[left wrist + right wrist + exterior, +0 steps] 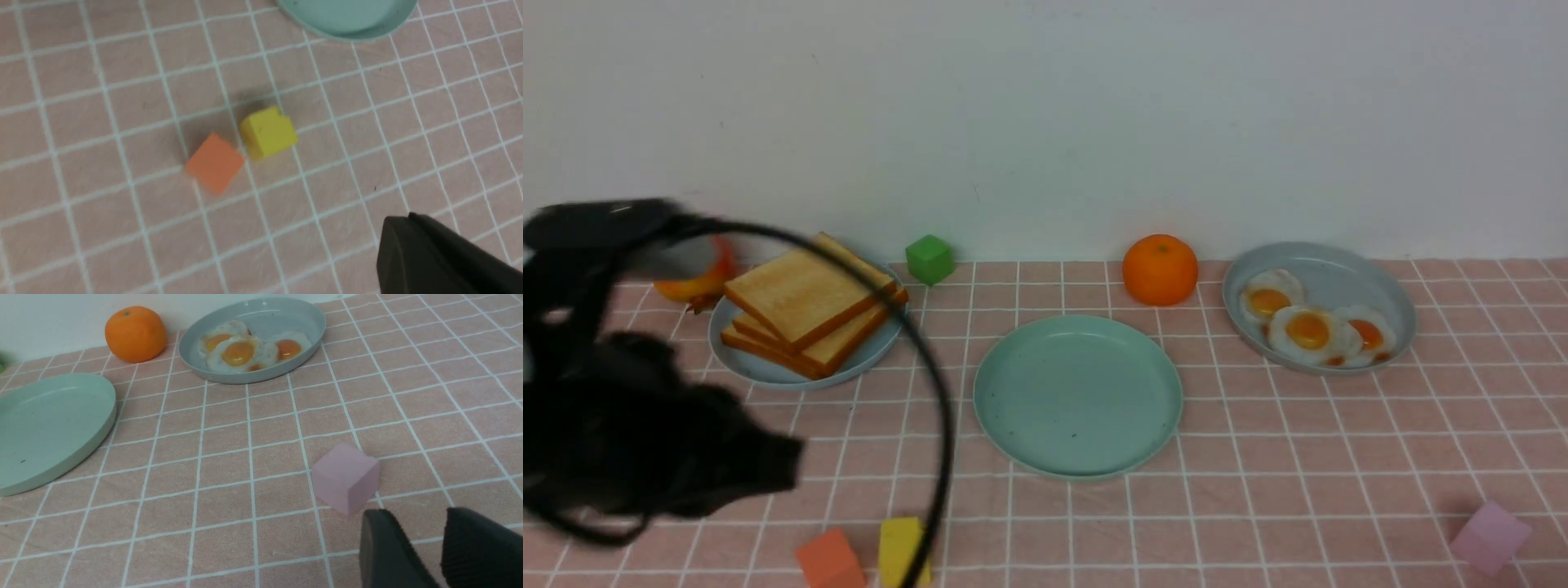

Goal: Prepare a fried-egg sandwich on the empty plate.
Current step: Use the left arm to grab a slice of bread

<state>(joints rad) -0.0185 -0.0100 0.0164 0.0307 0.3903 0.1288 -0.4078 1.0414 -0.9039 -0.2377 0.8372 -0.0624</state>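
Note:
Several toast slices [805, 310] are stacked on a pale blue plate [760, 369] at the back left. The mint-green empty plate [1078, 392] lies bare in the middle. Fried eggs [1307, 327] lie in a grey-blue dish [1347, 265] at the back right. My left arm is a dark blur at the front left, and its gripper [402, 220] is shut on nothing high above the cloth. In the right wrist view my right gripper [416, 517] stands open and empty, just short of a pink cube [345, 482].
An orange [1160, 269] and a green cube [929, 259] sit by the back wall. An orange cube [829, 559] and a yellow cube [900, 549] lie at the front left, under the left arm's cable. A red-orange object [698, 282] is half hidden behind the left arm.

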